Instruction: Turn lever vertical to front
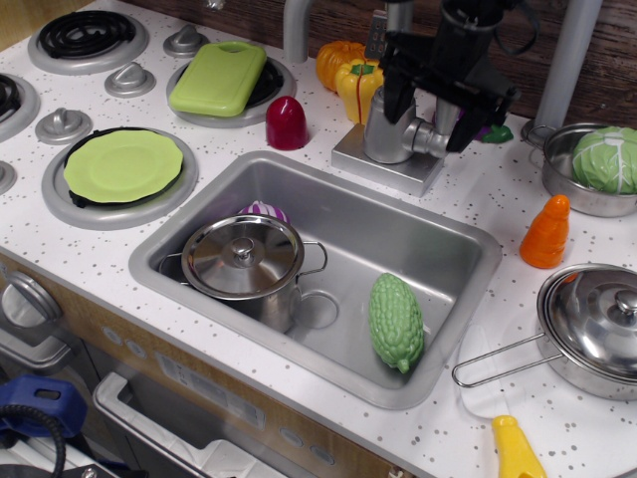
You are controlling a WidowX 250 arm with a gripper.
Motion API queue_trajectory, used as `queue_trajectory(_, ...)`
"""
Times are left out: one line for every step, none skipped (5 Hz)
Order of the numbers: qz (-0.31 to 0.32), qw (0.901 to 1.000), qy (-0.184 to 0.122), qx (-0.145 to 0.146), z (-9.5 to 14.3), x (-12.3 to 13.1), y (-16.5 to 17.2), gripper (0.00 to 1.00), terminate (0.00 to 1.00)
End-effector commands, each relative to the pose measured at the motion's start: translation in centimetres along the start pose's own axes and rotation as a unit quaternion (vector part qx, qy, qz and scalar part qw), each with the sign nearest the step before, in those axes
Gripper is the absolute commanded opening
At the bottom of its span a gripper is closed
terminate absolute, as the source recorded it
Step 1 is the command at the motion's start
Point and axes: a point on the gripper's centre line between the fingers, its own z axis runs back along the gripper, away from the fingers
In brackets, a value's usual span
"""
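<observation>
Now I am holding the gripper (426, 108) spread wide and empty, straddling the faucet body (388, 129); the lever (430, 137) is standing upright between its fingers, beyond the sink's (468, 234) far edge.

Black robot arm with a boxy gripper (426, 108).
Matte black body, two flat black fingers (456, 121), dark cable looping near the top.
</observation>
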Motion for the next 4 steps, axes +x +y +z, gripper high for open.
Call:
queue_trajectory(-0.002,0.9983,-0.059,0.001,2.5,2.7,0.1,1.0,0.0)
queue_trajectory(-0.005,0.9972,-0.075,-0.003,2.0,3.4,0.0,1.0,0.0)
queue_trajectory(-0.008,0.9965,-0.083,-0.008,1.7,4.1,-0.1,1.0,0.0)
queue_trajectory(0.003,0.9964,-0.084,-0.01,1.5,4.2,-0.6,0.0,0.0)
